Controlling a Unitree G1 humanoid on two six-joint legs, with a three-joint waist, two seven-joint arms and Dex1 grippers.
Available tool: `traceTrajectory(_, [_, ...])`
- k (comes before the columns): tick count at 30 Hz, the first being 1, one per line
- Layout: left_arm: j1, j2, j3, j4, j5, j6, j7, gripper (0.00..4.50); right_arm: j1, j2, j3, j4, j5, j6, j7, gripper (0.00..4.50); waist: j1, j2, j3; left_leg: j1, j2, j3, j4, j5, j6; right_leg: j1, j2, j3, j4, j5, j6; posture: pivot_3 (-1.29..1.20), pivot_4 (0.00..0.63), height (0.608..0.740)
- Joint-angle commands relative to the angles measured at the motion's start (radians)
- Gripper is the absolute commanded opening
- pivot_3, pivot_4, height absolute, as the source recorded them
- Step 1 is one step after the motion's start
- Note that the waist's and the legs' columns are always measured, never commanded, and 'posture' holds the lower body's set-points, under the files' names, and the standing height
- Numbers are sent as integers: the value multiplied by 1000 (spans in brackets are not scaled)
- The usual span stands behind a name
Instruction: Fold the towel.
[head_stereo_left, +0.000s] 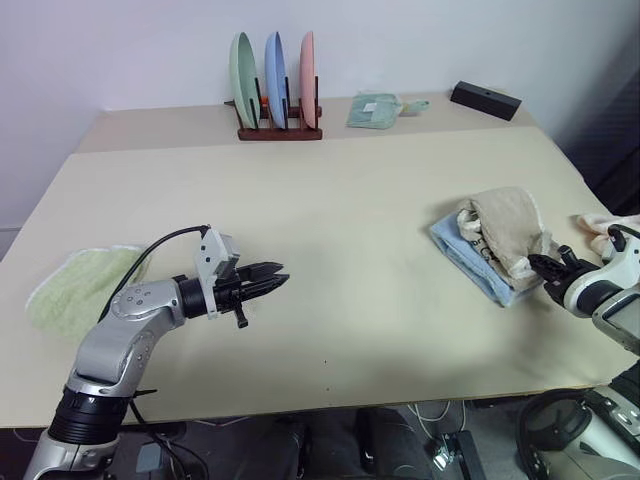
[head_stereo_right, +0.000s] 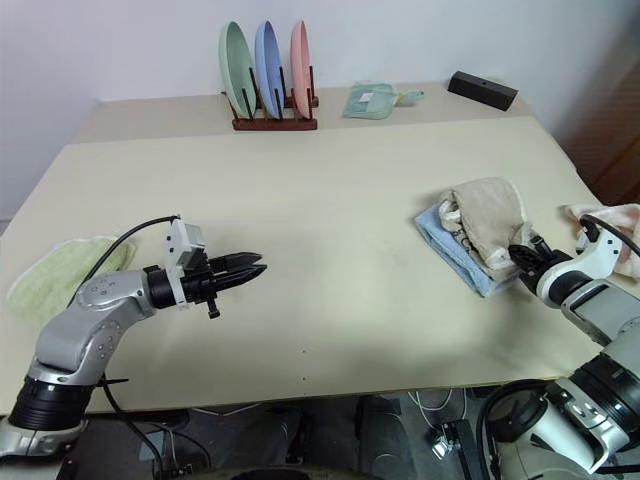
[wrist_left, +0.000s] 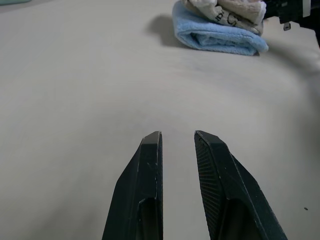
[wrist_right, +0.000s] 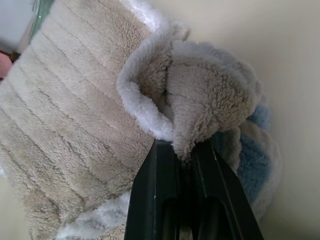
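Clamped on a fold of the towel, the right pincer has its two black fingers pressed together around the white-edged terry, at the lower right of the head view; the beige towel lies bunched on top of a folded light blue towel, right of centre on the pale surface, with a dark print showing on its near side; a pinkish cloth lies at the right edge of the frame just beyond the right arm; the left pincer hangs above bare surface at the lower left, pointing toward the pile, its fingers a narrow gap apart and holding nothing; behind it, at the left edge, lies a light green towel; at the top of the frame stand three plates in a wooden rack, then a small green dustpan and a black box further right.
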Motion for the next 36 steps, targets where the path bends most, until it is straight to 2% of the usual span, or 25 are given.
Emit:
traceTrajectory(1, [-7,0,0,-13,3,-17,-8,984,1,-8,13,-43,16,-30,13,26,1,0,0,0,0,0,0,0,0,0,0,0,0,0,0,0,150,737])
traceTrajectory(2, [-8,-2,-2,-14,4,-15,-6,984,2,-16,22,-42,14,-37,18,26,1,0,0,0,0,0,0,0,0,0,0,0,0,0,0,0,150,737])
traceTrajectory(5, [-6,-6,-7,-11,4,-14,-7,984,-9,-31,36,-51,22,-57,29,1066,0,0,0,0,0,0,0,0,0,0,0,0,0,0,0,0,150,737])
traceTrajectory(10, [-4,-4,-6,13,6,-25,-23,984,-26,-92,81,-124,1,-171,46,3443,0,1,0,0,0,0,0,0,0,0,0,0,0,0,0,0,150,737])
traceTrajectory(16, [-20,-6,42,58,18,-54,7,984,45,-329,270,-171,-122,-450,220,3443,0,2,1,0,0,0,0,0,0,0,0,-1,0,0,1,0,150,737])
traceTrajectory(21, [-21,9,113,113,35,-95,45,984,123,-465,529,-274,-210,-676,459,3443,-8,2,1,1,1,1,0,0,0,0,1,-1,0,0,1,0,150,737])
traceTrajectory(25, [2,23,145,122,51,-108,65,984,157,-472,736,-324,-263,-825,617,3443,-1,1,2,0,1,1,0,0,-1,0,1,-1,0,0,1,0,150,737])
traceTrajectory(28, [34,20,149,91,50,-103,79,984,168,-428,843,-313,-286,-913,687,3443,3,0,3,0,1,1,0,0,-1,0,1,-1,-1,0,1,0,150,737])
traceTrajectory(36, [154,28,179,-29,19,-74,104,984,122,-289,987,-178,-324,-1027,776,3443,2,-3,4,0,1,0,1,0,0,1,1,-1,-2,0,1,0,150,737])
